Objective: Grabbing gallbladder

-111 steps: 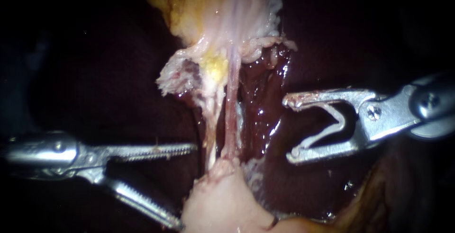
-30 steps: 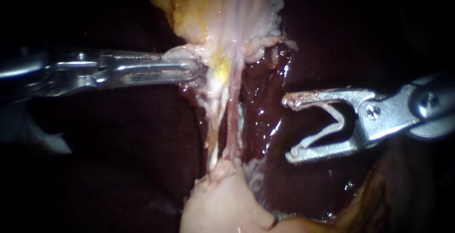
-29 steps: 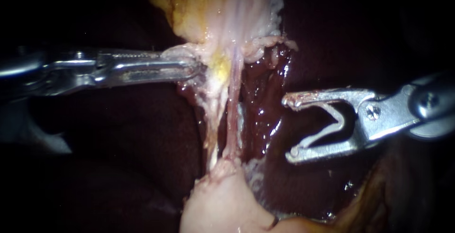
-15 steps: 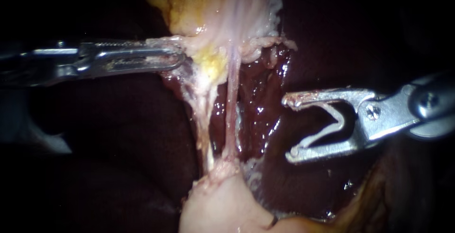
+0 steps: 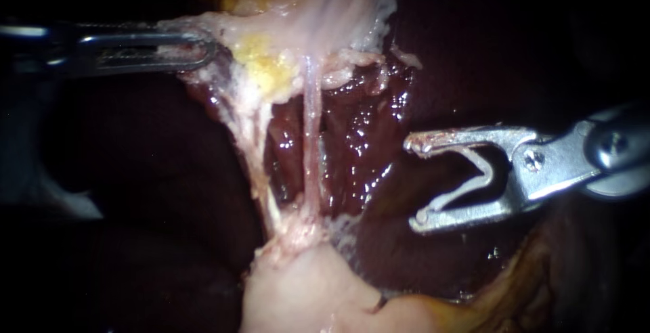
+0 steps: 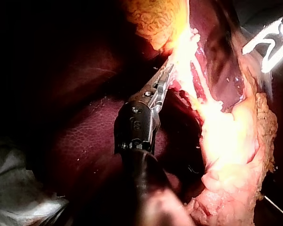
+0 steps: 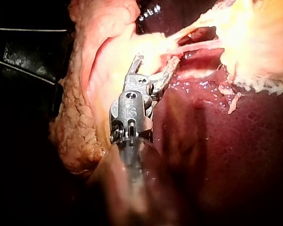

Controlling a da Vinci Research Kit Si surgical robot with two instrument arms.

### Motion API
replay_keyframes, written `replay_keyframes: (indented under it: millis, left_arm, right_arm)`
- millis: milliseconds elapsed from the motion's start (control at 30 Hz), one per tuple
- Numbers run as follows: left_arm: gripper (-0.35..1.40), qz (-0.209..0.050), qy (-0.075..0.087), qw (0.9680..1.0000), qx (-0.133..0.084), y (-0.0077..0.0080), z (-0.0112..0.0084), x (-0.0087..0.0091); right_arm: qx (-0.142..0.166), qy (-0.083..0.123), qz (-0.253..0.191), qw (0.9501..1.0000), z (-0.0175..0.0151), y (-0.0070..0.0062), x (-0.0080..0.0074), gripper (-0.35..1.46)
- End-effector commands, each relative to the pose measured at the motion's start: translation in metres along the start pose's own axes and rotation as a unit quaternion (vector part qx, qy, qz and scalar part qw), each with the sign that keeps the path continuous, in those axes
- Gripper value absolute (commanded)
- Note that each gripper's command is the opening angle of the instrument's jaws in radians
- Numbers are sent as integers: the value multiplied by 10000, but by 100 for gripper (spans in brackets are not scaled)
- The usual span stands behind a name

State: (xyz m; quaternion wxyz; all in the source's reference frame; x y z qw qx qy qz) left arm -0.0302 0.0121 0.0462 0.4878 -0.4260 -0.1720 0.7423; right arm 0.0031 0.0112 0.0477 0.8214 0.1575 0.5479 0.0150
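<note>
Jaws of left instrument (image 5: 203, 52) clamp vertically stretched gallbladder (image 5: 325, 21); right instrument (image 5: 414, 184) gapes, holding an open clip.

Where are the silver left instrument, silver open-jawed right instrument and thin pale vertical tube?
silver left instrument (image 5: 203, 52), endoscope view, jaw tips, shut on pale gallbladder (image 5: 338, 15) edge.
silver right instrument (image 5: 414, 184), endoscope view, midway between open jaw tips.
thin pale tube (image 5: 311, 137), endoscope view, mid-length.
</note>
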Motion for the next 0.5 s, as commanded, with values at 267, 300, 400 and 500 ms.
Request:
replay_keyframes:
  millis: [267,300,400,500]
  left_arm:
    - [-35,-29,27,9999,93,0,1,-2]
    - [-35,-32,24,10000,86,0,1,-2]
    - [-35,-35,27,10000,89,1,3,-4]
    - [-35,-32,29,10000,81,2,7,-7]
  right_arm:
    - [1,1,0,10000,0,0,0,46]
    - [1,1,0,10000,0,0,0,46]
    - [1,1,0,10000,0,0,0,46]
    - [1,1,0,10000,0,0,0,46]
